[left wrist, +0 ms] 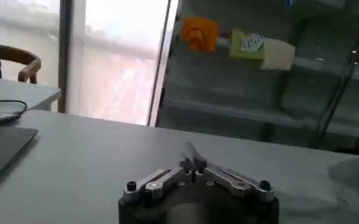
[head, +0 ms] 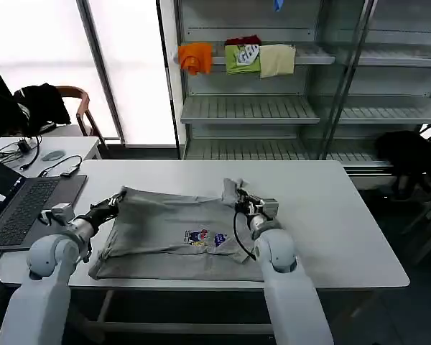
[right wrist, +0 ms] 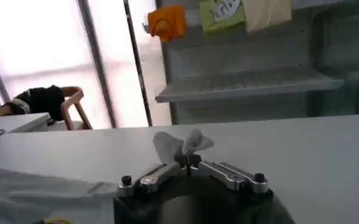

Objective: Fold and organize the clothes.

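Observation:
A light grey shirt (head: 165, 237) with a small multicoloured chest print (head: 201, 236) lies spread on the white table (head: 330, 215). My left gripper (head: 118, 198) is shut on the shirt's far left corner, and a thin peak of grey cloth (left wrist: 191, 152) sticks up between its jaws (left wrist: 192, 164). My right gripper (head: 238, 197) is shut on the far right corner, where a bunched tuft of cloth (right wrist: 182, 145) rises from the closed fingertips (right wrist: 187, 161). More of the shirt (right wrist: 33, 192) trails off beside that gripper.
An open laptop (head: 21, 208) sits at the table's left end, with cables and a mouse on a desk (head: 50, 151) behind. Metal shelving (head: 273, 108) at the back holds orange (head: 195, 56), green (head: 243, 57) and beige (head: 277, 60) garments. A black garment (head: 409, 154) hangs at right.

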Controlling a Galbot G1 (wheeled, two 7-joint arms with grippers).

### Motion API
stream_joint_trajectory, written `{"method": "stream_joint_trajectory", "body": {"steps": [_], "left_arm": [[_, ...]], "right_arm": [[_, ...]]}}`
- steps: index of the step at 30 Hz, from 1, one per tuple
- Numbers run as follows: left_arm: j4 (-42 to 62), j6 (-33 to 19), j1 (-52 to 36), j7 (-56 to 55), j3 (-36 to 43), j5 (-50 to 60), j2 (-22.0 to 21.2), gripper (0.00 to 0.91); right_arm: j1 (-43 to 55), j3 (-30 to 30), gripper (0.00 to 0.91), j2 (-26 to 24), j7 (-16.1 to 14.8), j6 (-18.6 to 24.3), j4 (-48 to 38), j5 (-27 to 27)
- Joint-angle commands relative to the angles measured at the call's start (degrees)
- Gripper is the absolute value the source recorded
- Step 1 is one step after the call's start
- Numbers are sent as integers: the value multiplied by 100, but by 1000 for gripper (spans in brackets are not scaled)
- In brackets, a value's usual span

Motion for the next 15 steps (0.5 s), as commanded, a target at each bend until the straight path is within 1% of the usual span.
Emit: {"method": "stream_joint_trajectory", "body": {"steps": [1, 8, 15], "left_arm": [[-410, -71, 927, 260, -403, -380, 225, 10], [-580, -115, 1347, 451, -658, -482, 280, 10], [-804, -121, 1646, 551, -763, -461, 303, 10]], "right_arm": [[-1363, 14, 0, -275, -9, -129, 1357, -2], [-1842, 63, 0, -252, -55, -124, 1726, -157], [-2107, 166, 0, -238, -17, -123, 1965, -189]]}}
